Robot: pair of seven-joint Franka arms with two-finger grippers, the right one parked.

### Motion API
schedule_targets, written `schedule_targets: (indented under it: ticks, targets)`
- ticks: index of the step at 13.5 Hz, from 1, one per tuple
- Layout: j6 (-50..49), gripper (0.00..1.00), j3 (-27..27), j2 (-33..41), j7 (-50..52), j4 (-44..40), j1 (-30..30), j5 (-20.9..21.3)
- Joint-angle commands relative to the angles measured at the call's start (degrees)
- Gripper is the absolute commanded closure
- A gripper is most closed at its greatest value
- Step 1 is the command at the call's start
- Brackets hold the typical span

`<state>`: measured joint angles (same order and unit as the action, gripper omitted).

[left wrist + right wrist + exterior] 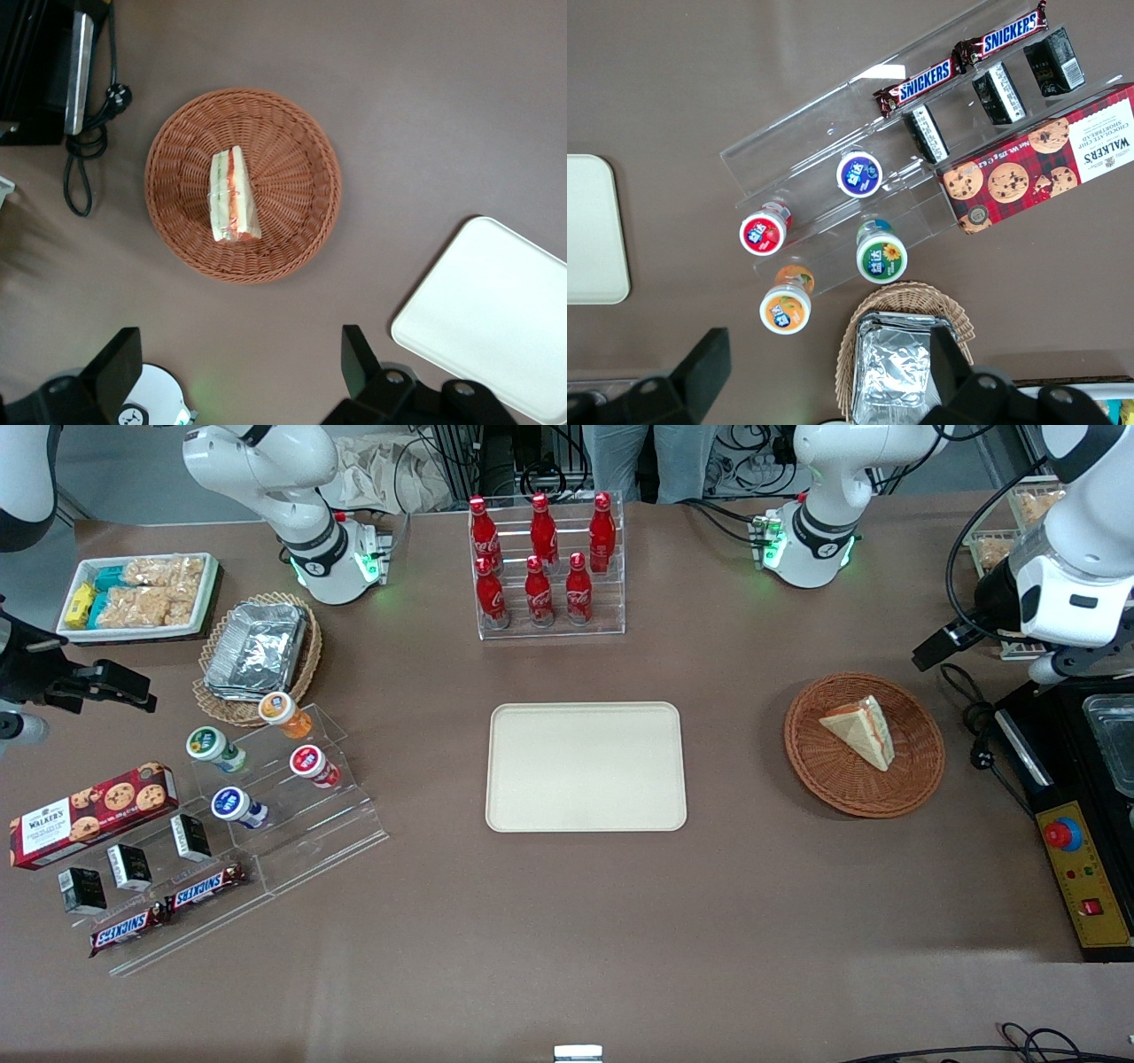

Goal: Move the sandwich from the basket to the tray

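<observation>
The sandwich (864, 731), a pale bread wedge with red and green filling stripes, lies in the round reddish-brown wicker basket (815, 771) toward the working arm's end of the table. The cream-beige tray (585, 766) lies empty at the table's middle, beside the basket. My left gripper (939, 651) hangs high above the table, beside the basket and a little farther from the front camera. In the left wrist view the gripper (237, 341) is open and empty, well above the sandwich (232, 195) in the basket (301, 133), with a corner of the tray (496, 310) in sight.
A black control box with a red stop button (1063, 833) and a coiled black cable (974, 717) lie beside the basket at the table's end. A clear rack of red bottles (545, 567) stands farther from the front camera than the tray.
</observation>
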<state>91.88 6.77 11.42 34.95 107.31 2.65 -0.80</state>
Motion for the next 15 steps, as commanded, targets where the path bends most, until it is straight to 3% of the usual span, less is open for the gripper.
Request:
schedule_targets:
  ticks: [1, 15]
  targets:
    - [1.1, 0.0, 0.0, 1.7, 3.2, 1.8, -0.1, 0.5]
    - [4.7, 0.0, -0.2, 1.8, 9.1, 6.0, -1.1, 0.5]
